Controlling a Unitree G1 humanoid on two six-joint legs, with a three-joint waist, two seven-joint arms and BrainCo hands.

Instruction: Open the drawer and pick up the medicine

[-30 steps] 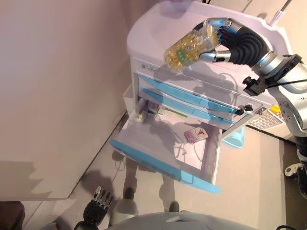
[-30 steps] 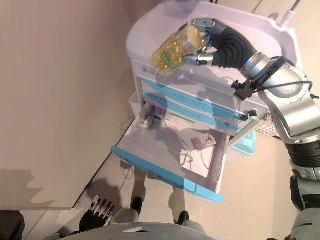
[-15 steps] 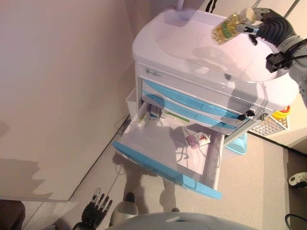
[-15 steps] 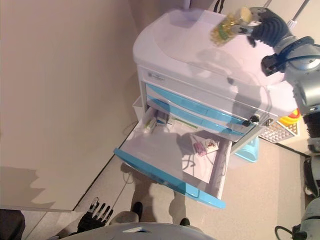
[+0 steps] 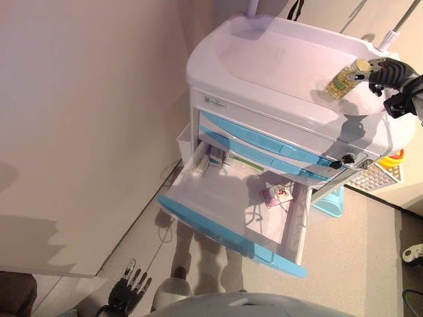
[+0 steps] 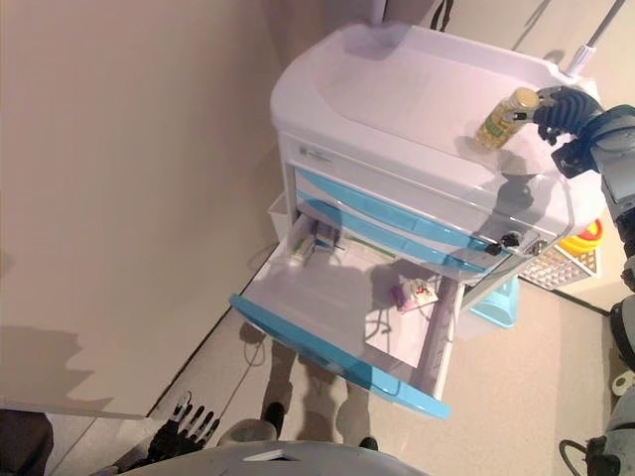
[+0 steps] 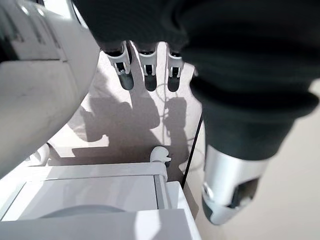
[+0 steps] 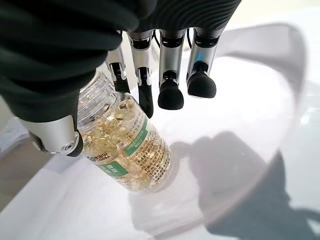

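Observation:
A clear medicine bottle [image 8: 125, 150] of yellow capsules with a green label lies tilted over the right end of the white cart's top [image 5: 277, 59]. Its base is at or just above the surface. My right hand [image 5: 384, 70] pinches it near the cap between thumb [image 8: 55, 137] and fingers [image 8: 145, 92]; the bottle [image 6: 499, 119] sticks out to the hand's left. The bottom drawer [image 5: 218, 201], blue-fronted, stands pulled open, with a small pink and white packet [image 5: 276, 195] and a box [image 5: 201, 162] inside. My left hand [image 6: 181, 436] hangs low by the floor, fingers [image 7: 145, 70] straight.
A plain wall runs along the left of the cart. Two shut blue drawers [image 5: 264, 148] sit above the open one. A light blue bin [image 5: 328, 201] and a white grid rack [image 5: 371, 175] with a yellow and red item stand on the floor at the cart's right.
My right hand has carried the bottle from in front of the cart up and to the right, then lowered it onto the right end of the top. The left hand stayed low.

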